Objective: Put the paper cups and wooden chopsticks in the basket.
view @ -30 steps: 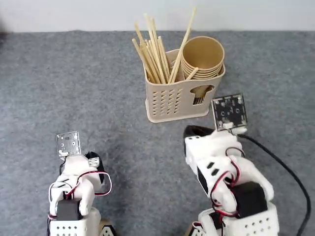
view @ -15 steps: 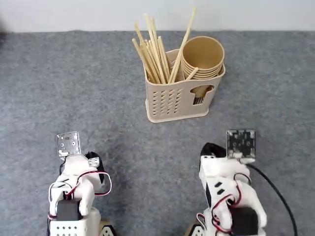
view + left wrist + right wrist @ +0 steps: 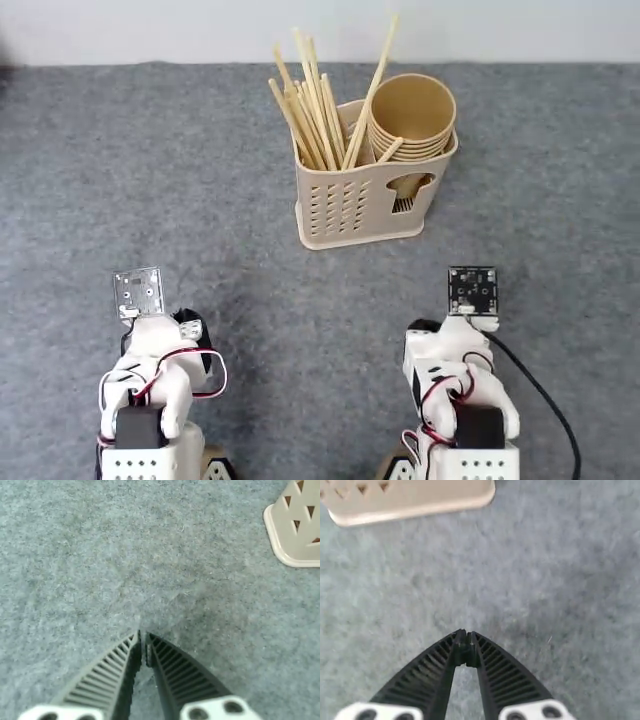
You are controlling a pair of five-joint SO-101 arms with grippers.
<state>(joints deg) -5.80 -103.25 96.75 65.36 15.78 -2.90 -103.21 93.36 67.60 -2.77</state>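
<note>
Beige plastic basket stands toward the far side of the grey carpet, and both kinds of goods sit inside it. The stacked paper cups are nested in one compartment. The wooden chopsticks stand upright and fan out of the other, one long stick leaning toward the cups. Every cup and chopstick in sight is in the basket, so the task looks finished, with nothing left to fetch. The left gripper hangs just over bare carpet, jaws closed on nothing. The right gripper does likewise, tips pressed together and empty. Both arms sit folded near their bases, well apart from the basket.
</note>
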